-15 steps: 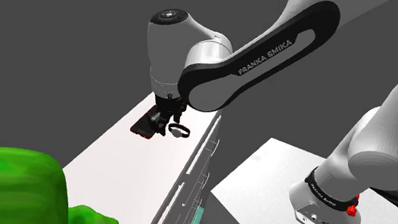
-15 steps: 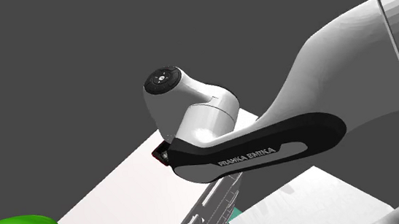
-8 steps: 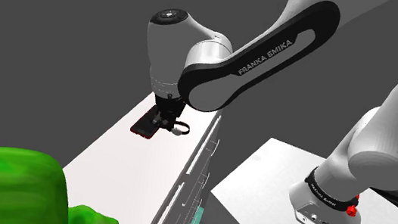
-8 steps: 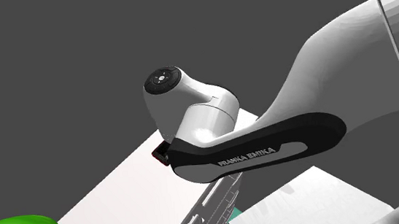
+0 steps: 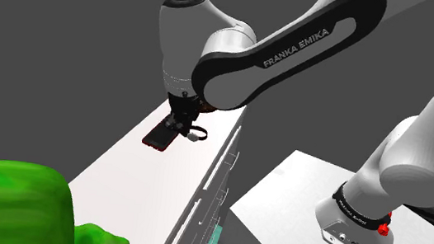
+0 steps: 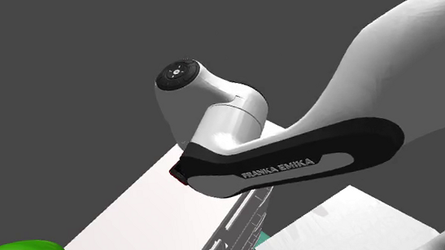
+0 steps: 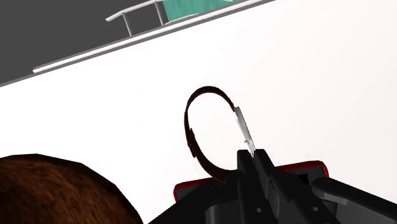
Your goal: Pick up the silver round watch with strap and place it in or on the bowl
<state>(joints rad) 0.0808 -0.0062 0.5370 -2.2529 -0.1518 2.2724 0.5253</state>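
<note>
Finding: within the last second the arm has come up off the white table [image 5: 142,188], and the watch [image 5: 197,134] has come up with it. In the shoulder view it now hangs just beside the jaws, higher than it lay before.

Grip: in the wrist view the jaws are pressed together on the watch's thin silver part [image 7: 242,129]. The dark red strap loops out beyond them.

Judgement: the grasp is made and the lift has begun. The carry and the release are still to do.

Noted: a flat black slab with a red edge [image 5: 158,137] lies on the table beneath the jaws. A brown rounded thing [image 7: 57,191] sits near the jaws in the wrist view. I take it for the bowl but cannot confirm it.

Risk: the pinch is on a narrow piece, so the watch may swing or slip during the carry.
</note>
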